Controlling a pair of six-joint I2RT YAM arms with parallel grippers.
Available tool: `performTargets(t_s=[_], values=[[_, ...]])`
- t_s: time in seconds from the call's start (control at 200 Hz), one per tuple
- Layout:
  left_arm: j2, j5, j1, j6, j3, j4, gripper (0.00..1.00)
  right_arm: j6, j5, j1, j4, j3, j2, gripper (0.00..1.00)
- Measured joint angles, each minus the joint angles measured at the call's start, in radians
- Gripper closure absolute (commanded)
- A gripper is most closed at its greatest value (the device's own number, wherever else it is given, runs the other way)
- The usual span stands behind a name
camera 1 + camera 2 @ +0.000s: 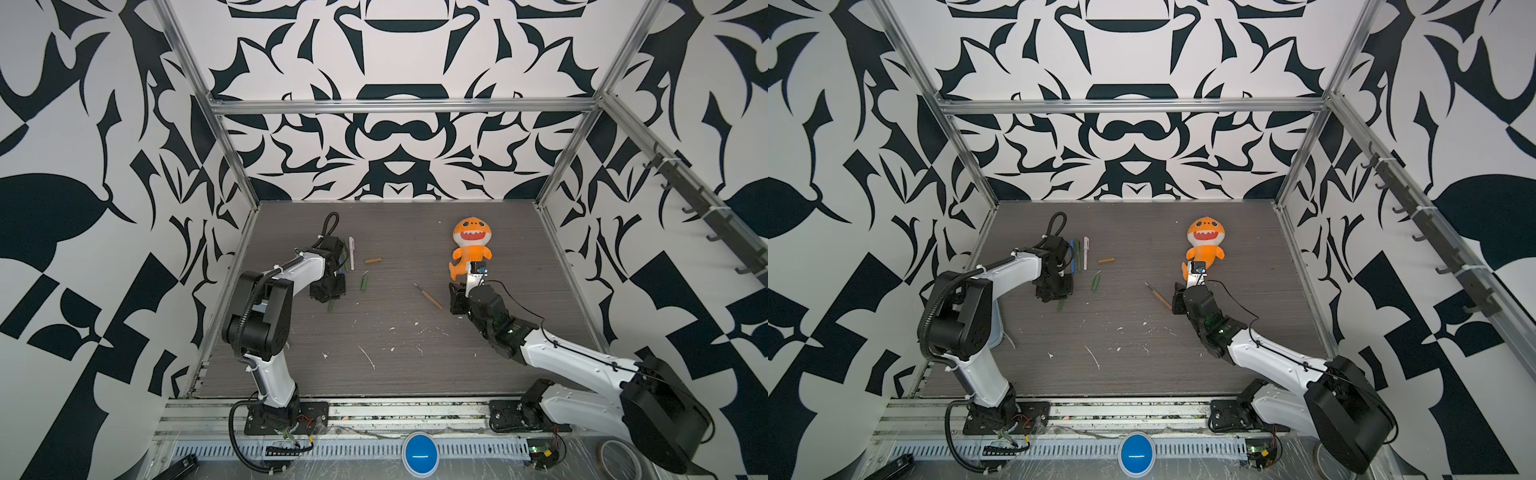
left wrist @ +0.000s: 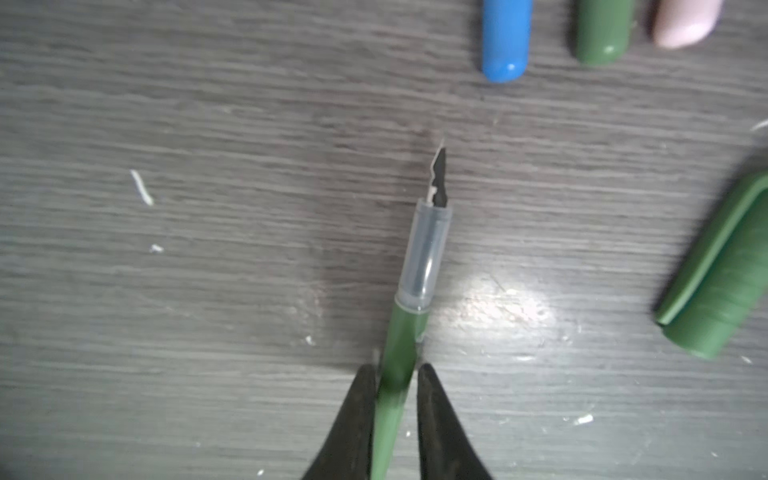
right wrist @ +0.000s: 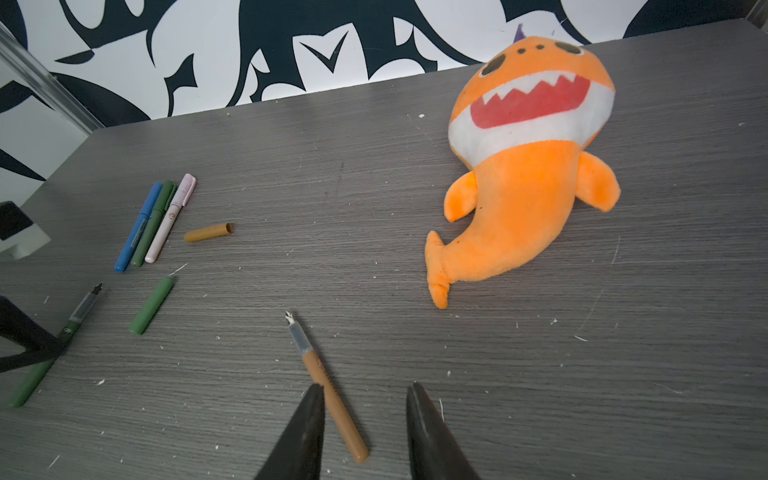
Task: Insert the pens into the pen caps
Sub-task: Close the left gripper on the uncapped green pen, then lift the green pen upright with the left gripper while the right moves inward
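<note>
Left wrist view is showing the left gripper (image 2: 395, 370) part open around the dark green pen's barrel. Its black fingers (image 2: 353, 419) are not yet closed on it. The pen is lying on the left part of the grey table (image 2: 166, 104), its bare nib pointing toward the far side. The green cap (image 2: 723, 274) is lying just to its right, apart from it.

Farther back, a blue pen (image 3: 139, 226), a capped green pen (image 3: 153, 224) and a pale pink pen (image 3: 170, 218) are lying side by side, all wearing caps. The mustard cap (image 3: 208, 232) is lying alone to their right.

Right of the middle, the right gripper (image 3: 365, 385) is hanging low with its fingers spread and gripping nothing. The uncapped orange-brown pen (image 3: 328, 386) is lying on the table between them, just beside one finger. An orange plush shark (image 3: 519, 187) is lying beyond it, toward the far right.
</note>
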Motion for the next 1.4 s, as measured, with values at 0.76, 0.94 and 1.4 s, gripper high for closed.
performTargets(t_s=[0.76,0.94,1.4], values=[[0.004,-0.057,-0.071,0.011,-0.005,-0.018,0.96,0.004,-0.026,0.000,-0.007,0.009,-0.010,0.67],[-0.079,-0.074,-0.117,0.025,-0.006,-0.016,0.97,0.006,-0.068,0.000,-0.027,0.022,-0.042,0.65],[-0.743,0.082,-0.446,0.099,-0.370,0.475,0.98,0.078,-0.457,0.026,-0.203,0.325,-0.034,0.51]])
